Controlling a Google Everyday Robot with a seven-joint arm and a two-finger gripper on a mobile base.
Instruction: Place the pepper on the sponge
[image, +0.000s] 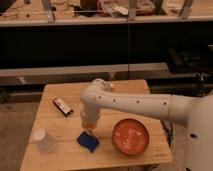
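My gripper (89, 125) hangs at the end of the white arm, just above the middle of the wooden table (55, 160). It is shut on the pepper (89, 128), a small orange piece showing between the fingers. Directly below lies the dark-blue sponge (88, 142), flat on the table. The pepper's lower tip is very close to the sponge's upper edge; I cannot tell whether they touch.
A big round orange plate (131, 136) sits right of the sponge. A black-and-white packet (63, 106) lies at the back left, and a white cup (44, 141) stands at the front left. Dark shelving runs behind the table.
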